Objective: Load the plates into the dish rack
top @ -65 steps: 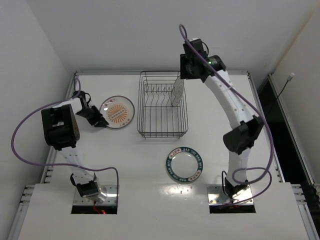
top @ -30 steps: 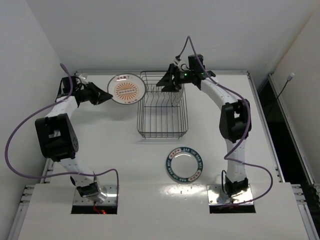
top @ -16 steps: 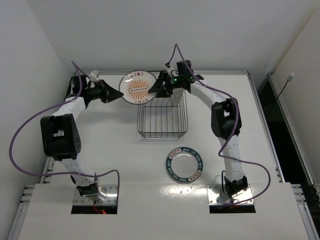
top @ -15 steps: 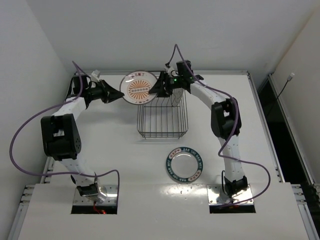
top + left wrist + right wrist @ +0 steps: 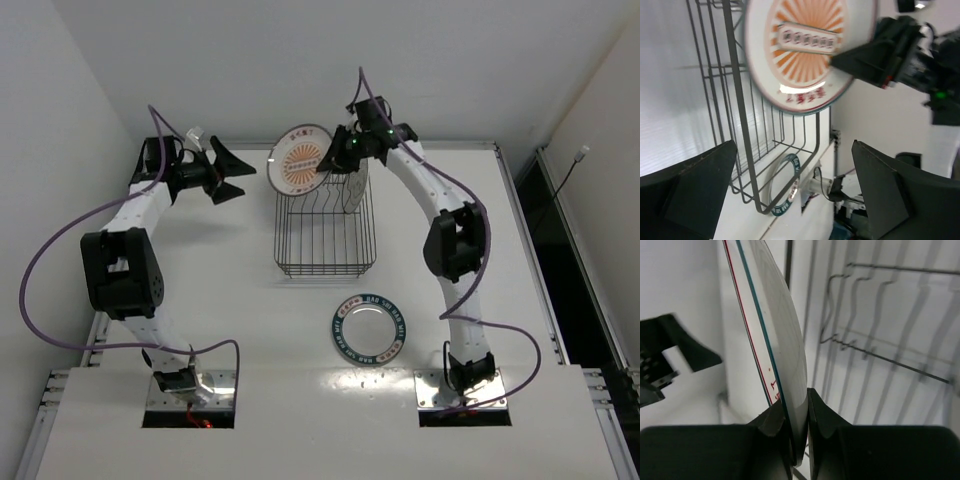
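Currently your sunburst plate [image 5: 297, 162] hangs in the air on edge, above the far left corner of the dish rack [image 5: 327, 271], its orange face turned toward the left arm. Your right tool [image 5: 330, 158] pinches the plate's rim, with a finger pressed on each side of the edge. Your left tool [image 5: 235, 175] sits near the plate but apart from it, fingers spread wide. A white plate [image 5: 352, 190] stands upright among the tines on the rack's right side. The teal-rimmed plate [image 5: 369, 328] lies flat on the bench [image 5: 220, 300], near the rack's front.
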Robot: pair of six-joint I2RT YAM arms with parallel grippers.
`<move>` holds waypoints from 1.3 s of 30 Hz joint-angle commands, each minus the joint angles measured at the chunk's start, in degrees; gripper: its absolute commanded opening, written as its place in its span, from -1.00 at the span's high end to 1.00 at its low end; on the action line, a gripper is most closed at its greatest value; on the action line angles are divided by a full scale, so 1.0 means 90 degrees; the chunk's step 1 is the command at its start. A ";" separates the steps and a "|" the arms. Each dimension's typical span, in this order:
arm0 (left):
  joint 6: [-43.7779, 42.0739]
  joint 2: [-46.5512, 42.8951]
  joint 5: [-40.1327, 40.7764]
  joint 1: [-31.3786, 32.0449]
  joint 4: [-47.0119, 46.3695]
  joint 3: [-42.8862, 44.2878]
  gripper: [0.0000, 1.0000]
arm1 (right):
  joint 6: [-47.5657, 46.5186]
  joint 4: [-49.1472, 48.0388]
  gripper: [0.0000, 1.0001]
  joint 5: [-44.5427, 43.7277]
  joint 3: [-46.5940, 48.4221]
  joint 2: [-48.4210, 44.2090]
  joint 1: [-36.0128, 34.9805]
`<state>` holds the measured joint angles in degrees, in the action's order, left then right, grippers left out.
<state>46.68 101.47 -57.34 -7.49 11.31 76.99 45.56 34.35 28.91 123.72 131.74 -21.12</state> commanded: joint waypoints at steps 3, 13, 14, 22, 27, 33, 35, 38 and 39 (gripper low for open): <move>-0.0976 -0.0005 0.1046 -0.0281 0.1534 0.0596 -0.99 | -0.0667 0.2109 1.00 -0.3306 0.1302 -0.1473 -0.0006; -0.1094 0.0112 0.1518 -0.0633 0.1976 0.0469 -0.99 | -0.1234 0.3605 1.00 -0.5828 0.1683 -0.1231 -0.0456; -0.1094 0.0112 0.1518 -0.0633 0.1976 0.0469 -0.99 | -0.1234 0.3683 1.00 -0.5935 0.1683 -0.1230 -0.0543; -0.1231 0.0054 0.1654 -0.0633 0.2220 0.0372 -0.99 | -0.1596 0.3684 1.00 -0.6658 0.1566 -0.0752 -0.0748; -0.1231 -0.0141 0.1655 -0.0633 0.2278 0.0117 -0.99 | -0.1664 0.3606 1.00 -0.6884 0.1692 -0.0332 -0.0749; -0.1290 -0.0269 0.1713 -0.0633 0.2278 0.0059 -0.99 | -0.1742 0.3352 1.00 -0.6641 0.1693 0.0194 -0.0749; -0.1290 -0.0269 0.1713 -0.0633 0.2278 0.0059 -0.99 | -0.1810 0.3293 1.00 -0.6504 0.1693 0.0254 -0.0749; -0.1290 -0.0269 0.1713 -0.0633 0.2278 0.0000 -0.99 | -0.1869 0.3167 0.93 -0.6240 0.1557 0.0333 -0.0749; -0.1290 -0.0269 0.1713 -0.0633 0.2278 0.0000 -0.99 | -0.1937 0.3069 0.90 -0.6239 0.1498 0.0246 -0.0749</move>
<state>35.99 101.78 -42.02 -13.17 31.97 77.38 30.87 61.41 -28.32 137.53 134.15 -28.21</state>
